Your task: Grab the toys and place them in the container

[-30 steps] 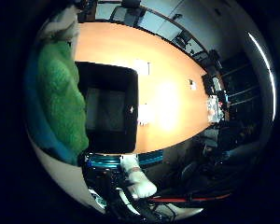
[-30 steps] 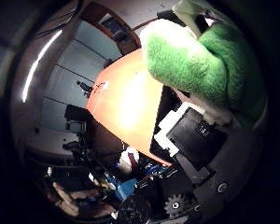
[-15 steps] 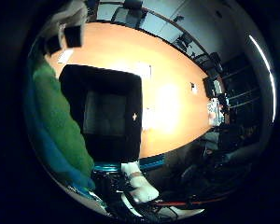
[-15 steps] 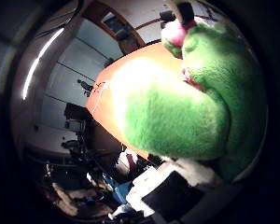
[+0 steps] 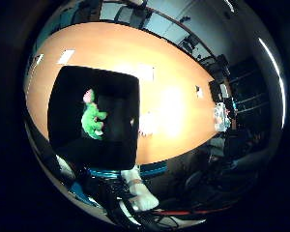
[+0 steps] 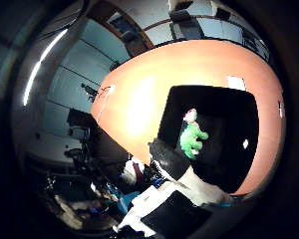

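A green plush toy (image 5: 92, 118) with a pink part lies inside the black container (image 5: 60, 97), which stands on the orange table (image 5: 179, 92). The right thumb side palm view also shows the toy (image 6: 192, 136) small on the floor of the container (image 6: 244, 115). My hand (image 6: 177, 204) is well above the container.
A small white object (image 5: 198, 89) and a white sheet (image 5: 148, 70) lie on the table beside the container. Dark chairs (image 5: 188, 41) stand along the table's far side. The table edge (image 6: 110, 110) drops to the room's floor.
The green toy, which filled the views close to the palm, has left the hand and now lies small in the container. The fingers have drawn back to the bottom of the pictures.
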### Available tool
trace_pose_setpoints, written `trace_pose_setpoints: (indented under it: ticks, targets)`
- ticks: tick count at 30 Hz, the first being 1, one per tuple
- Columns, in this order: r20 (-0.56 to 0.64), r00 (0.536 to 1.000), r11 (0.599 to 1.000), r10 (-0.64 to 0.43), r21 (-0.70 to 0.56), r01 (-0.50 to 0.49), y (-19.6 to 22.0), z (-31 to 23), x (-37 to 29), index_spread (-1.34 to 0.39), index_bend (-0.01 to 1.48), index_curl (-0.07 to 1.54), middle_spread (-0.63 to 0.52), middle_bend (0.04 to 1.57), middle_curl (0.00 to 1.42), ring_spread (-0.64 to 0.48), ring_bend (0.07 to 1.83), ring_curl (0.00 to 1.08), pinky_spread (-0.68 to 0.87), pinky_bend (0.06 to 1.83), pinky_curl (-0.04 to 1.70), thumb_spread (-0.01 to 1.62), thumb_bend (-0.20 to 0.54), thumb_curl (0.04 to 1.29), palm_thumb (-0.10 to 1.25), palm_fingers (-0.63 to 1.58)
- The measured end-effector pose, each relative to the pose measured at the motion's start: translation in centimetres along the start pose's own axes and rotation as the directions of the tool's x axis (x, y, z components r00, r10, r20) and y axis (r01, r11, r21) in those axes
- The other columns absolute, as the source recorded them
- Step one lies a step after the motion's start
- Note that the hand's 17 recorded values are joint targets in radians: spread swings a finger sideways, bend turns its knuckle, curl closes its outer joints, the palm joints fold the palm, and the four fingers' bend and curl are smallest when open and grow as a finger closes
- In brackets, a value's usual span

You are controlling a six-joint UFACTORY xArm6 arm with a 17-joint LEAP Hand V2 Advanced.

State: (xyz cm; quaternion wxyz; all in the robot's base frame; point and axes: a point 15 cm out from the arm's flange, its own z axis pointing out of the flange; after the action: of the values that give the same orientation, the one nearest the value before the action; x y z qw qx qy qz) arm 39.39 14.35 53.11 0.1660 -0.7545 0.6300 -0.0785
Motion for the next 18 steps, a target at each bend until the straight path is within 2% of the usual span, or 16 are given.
trace_pose_setpoints:
  ticks: [11,18]
  targets:
    - [-0.103,0.985,0.99,0.136,-0.022,-0.139,2.1,-1.8,12.9,-0.33,0.16,0.3,0.04,0.24,0.35,0.2,0.41,0.24,0.51,0.43,0.37,1.13,-0.02,0.26,0.51,0.17]
    - [-0.142,0.964,0.961,0.224,-0.134,-0.243,8.8,1.7,21.9,-0.31,0.16,0.28,0.04,0.23,0.35,0.21,0.38,0.23,0.49,0.41,0.34,1.1,-0.018,0.28,0.6,0.18]
